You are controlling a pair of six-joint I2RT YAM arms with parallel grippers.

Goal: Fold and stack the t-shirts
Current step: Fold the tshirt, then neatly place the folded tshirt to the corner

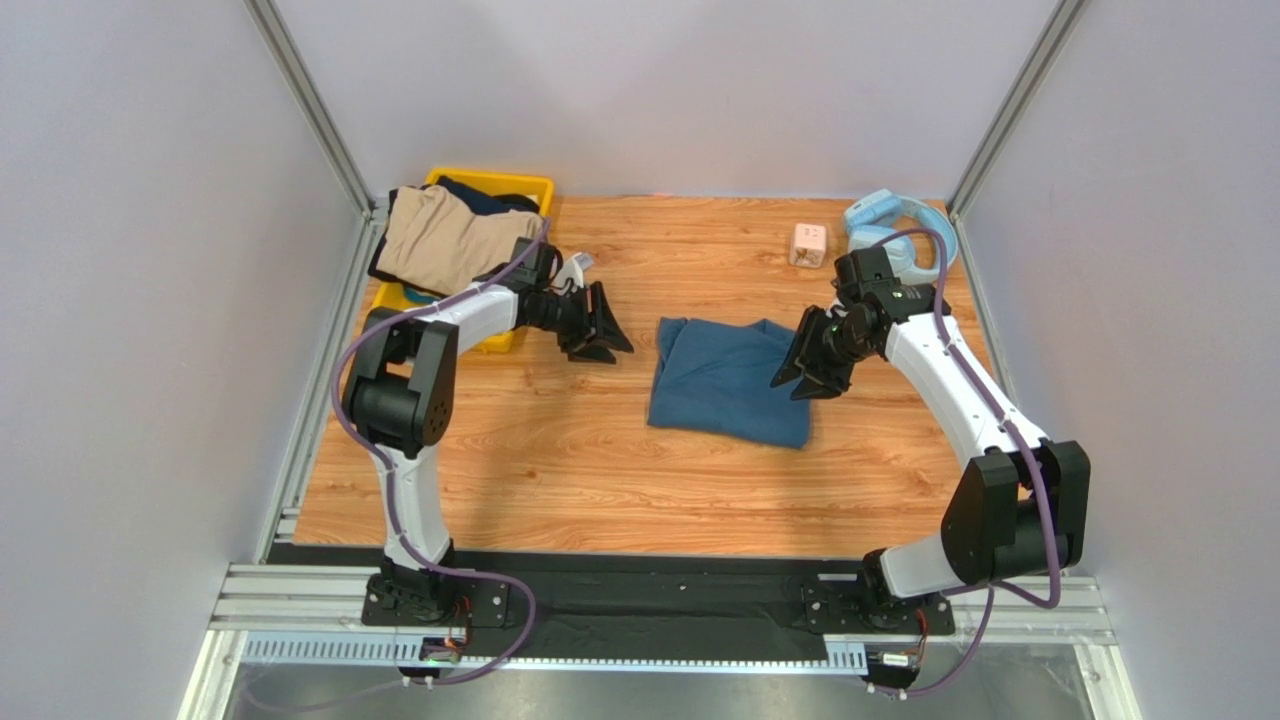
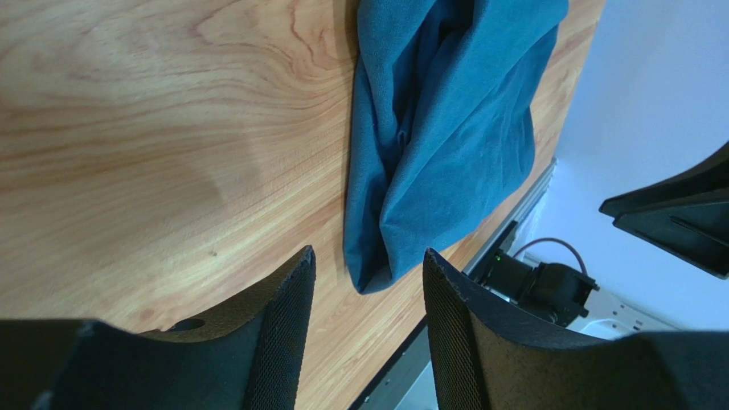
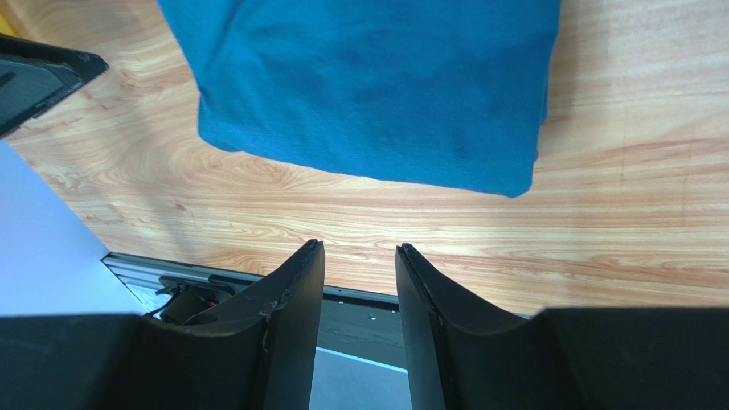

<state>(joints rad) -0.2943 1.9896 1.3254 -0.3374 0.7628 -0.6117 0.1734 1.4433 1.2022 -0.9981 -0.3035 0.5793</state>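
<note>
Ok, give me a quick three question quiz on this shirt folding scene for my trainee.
1. True or false: the teal t-shirt lies on the table, gripped by neither arm.
2. The tan garment rests: A on the yellow bin, B on the teal t-shirt, C on bare table.
3. Fill in: the left gripper and right gripper are both ___, holding nothing.
Key: 1 true; 2 A; 3 open.
</note>
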